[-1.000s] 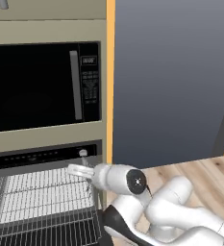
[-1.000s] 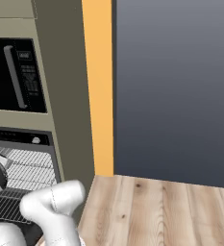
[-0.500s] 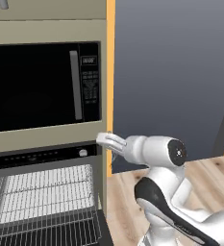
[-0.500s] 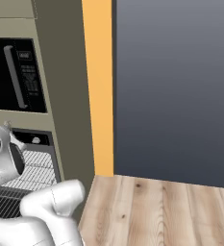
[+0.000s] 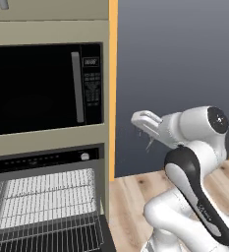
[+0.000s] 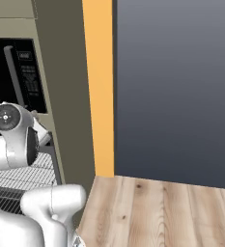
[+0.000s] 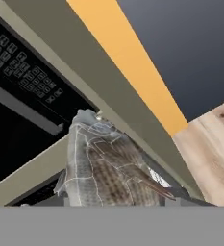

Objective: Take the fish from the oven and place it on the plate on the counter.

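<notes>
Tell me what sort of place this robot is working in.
A home kitchen, it seems, though a rendered one. A black microwave with a keypad sits built into tan cabinetry, directly above an open oven with grey wire racks. The floor is pale wood planks. The gripper holds a fish beside the cabinet.

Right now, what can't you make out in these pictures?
- Fingertips: in the hand view the fish covers them, so the grip itself is hidden.
- Gripper: small in the left base view; the fish in it is too small to tell.
- Oven: cut off by the left and bottom edges in the left base view; in the right base view the arm hides most of it.
- Microwave keypad: too small to read.
</notes>
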Tool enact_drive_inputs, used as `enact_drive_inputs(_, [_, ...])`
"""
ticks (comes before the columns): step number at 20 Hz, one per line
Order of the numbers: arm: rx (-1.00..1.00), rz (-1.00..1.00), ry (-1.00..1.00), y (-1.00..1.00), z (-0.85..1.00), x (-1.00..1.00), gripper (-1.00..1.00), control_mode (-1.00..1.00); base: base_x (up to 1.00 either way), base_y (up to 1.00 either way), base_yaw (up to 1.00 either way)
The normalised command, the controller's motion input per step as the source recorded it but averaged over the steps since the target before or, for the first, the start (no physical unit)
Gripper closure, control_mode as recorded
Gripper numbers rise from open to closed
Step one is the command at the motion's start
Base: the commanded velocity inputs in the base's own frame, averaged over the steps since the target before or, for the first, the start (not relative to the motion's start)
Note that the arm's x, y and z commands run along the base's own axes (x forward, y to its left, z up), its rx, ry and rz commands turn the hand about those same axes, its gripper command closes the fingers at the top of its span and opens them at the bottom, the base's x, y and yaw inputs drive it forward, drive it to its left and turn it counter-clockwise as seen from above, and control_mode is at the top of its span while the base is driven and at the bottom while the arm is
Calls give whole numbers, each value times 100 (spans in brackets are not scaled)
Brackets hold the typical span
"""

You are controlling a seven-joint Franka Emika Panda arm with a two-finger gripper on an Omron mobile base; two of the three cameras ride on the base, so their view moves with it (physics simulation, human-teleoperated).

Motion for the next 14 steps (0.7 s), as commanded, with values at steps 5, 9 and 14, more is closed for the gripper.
enact_drive_inputs(5, [-18,-4,7,-85,-16,23,100,-100,0,0,0])
enact_drive_inputs(9, [-21,-1,0,-75,-3,36,100,-100,0,0,0])
enact_drive_inputs(14, [-31,4,10,-63,0,10,100,-100,0,0,0])
